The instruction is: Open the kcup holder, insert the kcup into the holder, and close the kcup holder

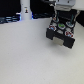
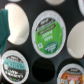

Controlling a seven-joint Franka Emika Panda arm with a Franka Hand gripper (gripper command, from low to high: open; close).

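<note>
The wrist camera is very close to the top of the kcup holder (image 2: 45, 67). The top is black and has round holes in it. A pod with a green and white lid (image 2: 49, 31) fills the middle of this view and has small writing on it that is too blurry to read. This looks like the kcup, sitting in one of the round slots. Beside it is another pod with a dark, teal and white lid (image 2: 13, 65). Plain white round lids (image 2: 19, 22) sit in other slots near them. Some holes look dark, with nothing showing in them. A dark green blurry shape (image 2: 4, 25) is at one edge, and it is most likely one of the gripper's jaws.

In the exterior view, a wide white table (image 1: 30, 55) comes first. Farther back, toward the exterior view's right, stands the black box of the holder (image 1: 61, 31) with pods on top. The gripper (image 1: 64, 15) hangs right over it, pale and blurry, and nobody could tell if its jaws are open or closed. At the far edge, toward the exterior view's left, stands a tall white post (image 1: 25, 10).
</note>
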